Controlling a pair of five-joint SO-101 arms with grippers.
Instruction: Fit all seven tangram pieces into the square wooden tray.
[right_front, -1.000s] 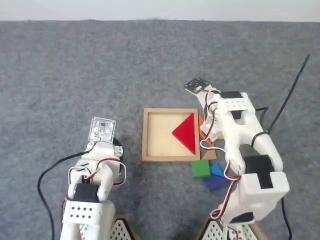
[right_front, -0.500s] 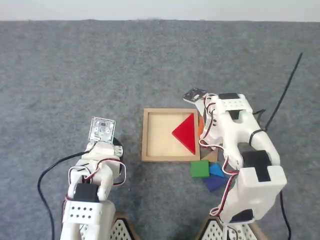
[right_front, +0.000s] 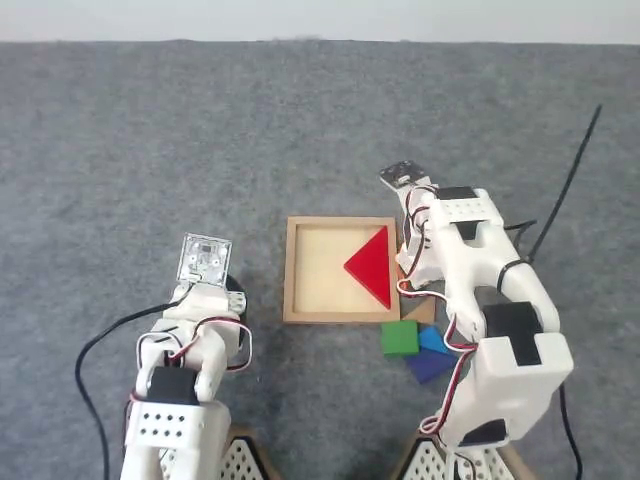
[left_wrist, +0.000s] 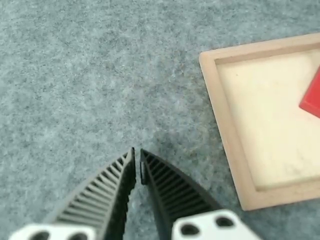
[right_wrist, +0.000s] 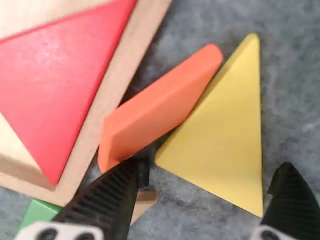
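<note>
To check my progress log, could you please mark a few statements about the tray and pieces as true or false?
1. The red triangle lies in the tray. True.
2. The left gripper holds a piece. False: it is shut on nothing, over the carpet.
3. The yellow triangle is in the tray. False: it lies outside, beside the orange piece.
4. The right gripper is open. True.
5. The green square lies outside the tray. True.

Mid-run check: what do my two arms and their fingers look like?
Both the left arm and right arm are white shells with black servo blocks and red, white and black wires. The left gripper and right gripper have black ridged fingers on white mounts.
</note>
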